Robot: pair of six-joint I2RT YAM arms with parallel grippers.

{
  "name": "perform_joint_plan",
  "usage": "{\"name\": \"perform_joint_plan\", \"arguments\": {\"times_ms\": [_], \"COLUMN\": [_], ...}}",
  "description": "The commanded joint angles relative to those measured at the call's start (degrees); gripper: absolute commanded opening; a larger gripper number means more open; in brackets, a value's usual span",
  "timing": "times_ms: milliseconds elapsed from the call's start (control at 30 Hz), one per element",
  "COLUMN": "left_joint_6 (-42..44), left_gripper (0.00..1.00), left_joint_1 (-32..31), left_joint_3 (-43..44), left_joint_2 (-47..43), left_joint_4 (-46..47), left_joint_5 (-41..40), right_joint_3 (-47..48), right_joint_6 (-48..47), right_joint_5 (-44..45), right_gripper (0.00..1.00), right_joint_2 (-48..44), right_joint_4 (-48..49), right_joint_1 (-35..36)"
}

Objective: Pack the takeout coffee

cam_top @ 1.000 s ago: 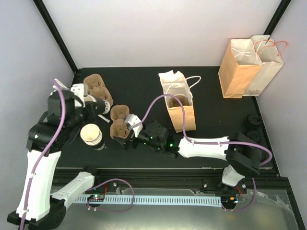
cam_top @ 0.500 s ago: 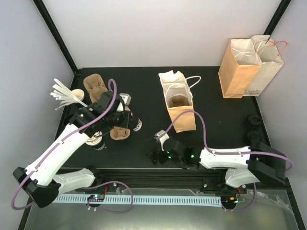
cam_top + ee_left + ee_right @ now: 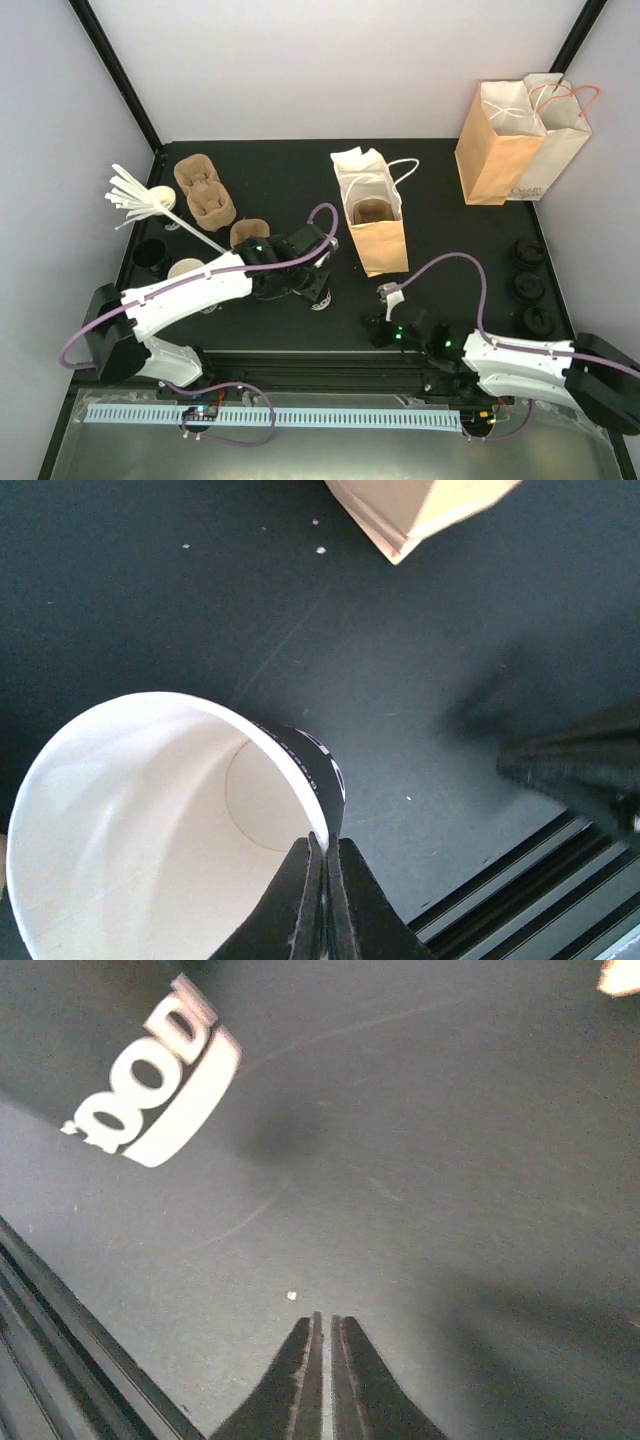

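One takeout coffee (image 3: 150, 252) at the left edge of the table (image 3: 440, 200), beside stacked cream cups (image 3: 183, 268); left gripper (image 3: 324, 845) clenched on the rim of a lidless cup (image 3: 150, 820), mid-table; right gripper (image 3: 323, 1322) nearly closed, empty, near the front edge.

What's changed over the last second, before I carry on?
The left claw, pinching the rim of a lidless paper cup, swung from the left toward centre. The right claw pulled back from the carriers to the near edge and closed, empty. The bags stayed put.
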Motion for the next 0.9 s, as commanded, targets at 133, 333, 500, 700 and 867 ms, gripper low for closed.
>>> {"name": "perform_joint_plan", "arguments": {"times_ms": [133,333,500,700,867], "left_joint_6": [0.08,0.06,-1.09,-1.96,-2.70], "left_gripper": [0.02,0.02,0.02,0.01,0.02], "left_joint_1": [-6.11,-9.40,-11.59,-14.47,-17.16], "left_joint_3": [4.21,4.73,5.17,6.70,9.00], "left_joint_2": [4.27,7.70,10.12,13.02,16.78], "left_joint_4": [1.94,1.71,1.53,0.57,-1.37], "left_joint_5": [-5.48,-7.66,-9.10,-11.71,-15.29], "right_joint_3": [-8.10,-5.72,-1.86,0.24,3.68], "right_joint_6": [5.35,4.75,4.42,6.59,7.77], "right_joint_5": [-15.37,-27.71,-34.87,-39.69,-39.85], "right_gripper": [0.01,0.01,0.01,0.01,0.01], "right_joint_2": [-6.18,-1.11,7.44,18.22,27.09], "right_joint_4": [8.01,14.13,19.57,29.30,34.41], "right_joint_1": [-18.43,-32.28,-38.00,-42.56,-43.17]}}
